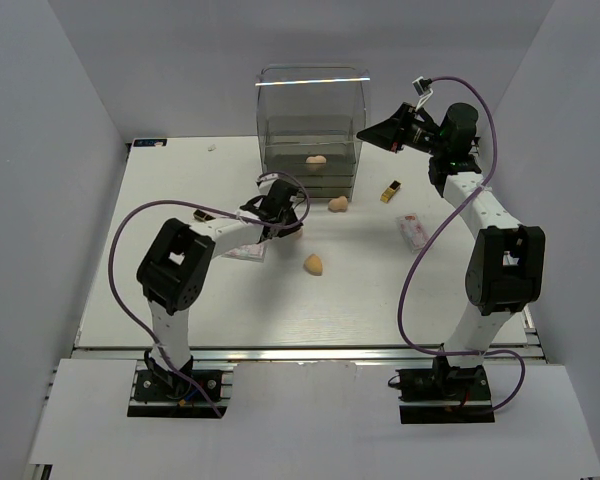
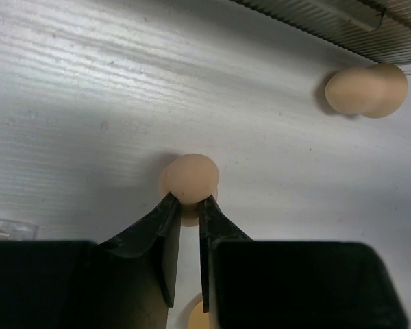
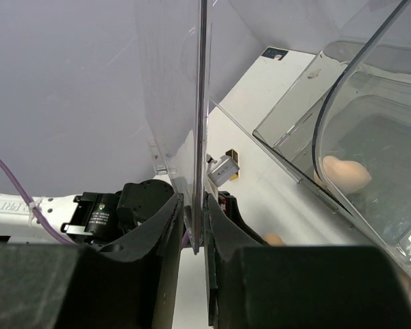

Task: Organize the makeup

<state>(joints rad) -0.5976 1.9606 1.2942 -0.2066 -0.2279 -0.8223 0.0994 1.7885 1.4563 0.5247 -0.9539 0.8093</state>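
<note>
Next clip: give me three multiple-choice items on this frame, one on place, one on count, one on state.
1. The rightmost lipstick tube lies: A on the table, outside the clear box; B inside the box; C in a hand.
2. Sponges inside the box: A none; B one; C three.
3. The left hand is: A wide open; B closed on a packet; C pinching a loose sponge.
Answers: 1A, top view shows it on the table; 2B, a lone sponge shows through its wall; 3C, wrist view shows the pinch.
</note>
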